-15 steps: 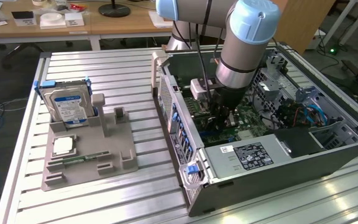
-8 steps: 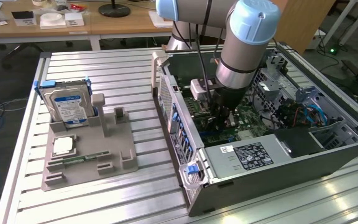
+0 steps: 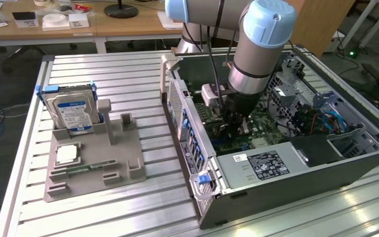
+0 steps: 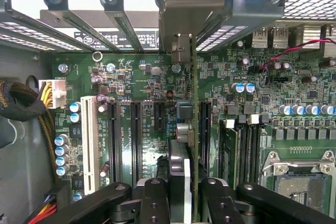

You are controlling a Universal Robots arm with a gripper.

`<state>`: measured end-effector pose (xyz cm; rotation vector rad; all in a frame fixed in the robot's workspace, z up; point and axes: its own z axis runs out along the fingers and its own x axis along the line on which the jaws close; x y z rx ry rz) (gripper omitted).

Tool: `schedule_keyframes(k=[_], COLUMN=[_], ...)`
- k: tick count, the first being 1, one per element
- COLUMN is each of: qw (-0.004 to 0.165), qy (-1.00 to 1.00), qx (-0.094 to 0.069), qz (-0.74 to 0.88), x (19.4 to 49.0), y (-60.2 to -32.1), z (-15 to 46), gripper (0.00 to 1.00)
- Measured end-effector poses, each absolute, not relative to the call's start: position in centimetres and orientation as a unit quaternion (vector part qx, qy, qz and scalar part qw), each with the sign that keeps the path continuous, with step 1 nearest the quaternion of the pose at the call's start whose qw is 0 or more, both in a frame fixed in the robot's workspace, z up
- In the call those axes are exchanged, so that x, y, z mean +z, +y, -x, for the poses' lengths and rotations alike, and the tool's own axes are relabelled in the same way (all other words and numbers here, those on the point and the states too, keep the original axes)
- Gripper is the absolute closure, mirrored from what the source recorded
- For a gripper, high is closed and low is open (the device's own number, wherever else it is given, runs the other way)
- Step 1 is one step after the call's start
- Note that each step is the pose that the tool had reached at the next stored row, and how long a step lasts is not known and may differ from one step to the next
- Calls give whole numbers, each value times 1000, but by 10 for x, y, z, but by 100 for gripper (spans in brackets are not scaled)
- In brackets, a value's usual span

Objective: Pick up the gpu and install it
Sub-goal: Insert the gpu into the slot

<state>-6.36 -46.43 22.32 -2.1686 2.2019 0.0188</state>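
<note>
- Fixture tray [image 3: 127, 175] at the exterior view's left carries one silver hard drive [image 3: 71, 111] standing upright, one square processor [image 3: 66, 154] lying flat, and one narrow green memory stick [image 3: 91, 167]; its upright slot posts hold no card.
- Computer case [image 3: 308, 180] lies open on the slatted table [image 3: 84, 66] at the exterior view's right of the tray, and the single arm reaches down into it over the motherboard [image 3: 232, 143].
- Gripper [image 4: 185, 192] is closed on the gpu [image 4: 182, 129]; the fingers [image 4: 155, 198] clamp the card's upper edge from both sides.
- Card is held on edge, directly below the gripper, with its long axis running along the expansion slots toward the case's rear wall; its metal end bracket [image 4: 185, 11] stands at the rear slot openings.
- Expansion slots: one white slot [image 4: 89, 142] and three dark slots can be counted beside the card, all parallel to it. Whether the card's edge is already seated cannot be told.
- Memory sockets [image 4: 241, 150] and the empty processor socket [image 4: 299, 179] lie on the card's far side.
</note>
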Motion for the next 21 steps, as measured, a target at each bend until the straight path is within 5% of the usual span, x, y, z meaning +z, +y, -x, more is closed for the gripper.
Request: schedule_keyframes(k=[21], qw=[25], qy=[712], qx=[6], qz=[701], x=[219], y=[-464], z=[64], gripper=[72])
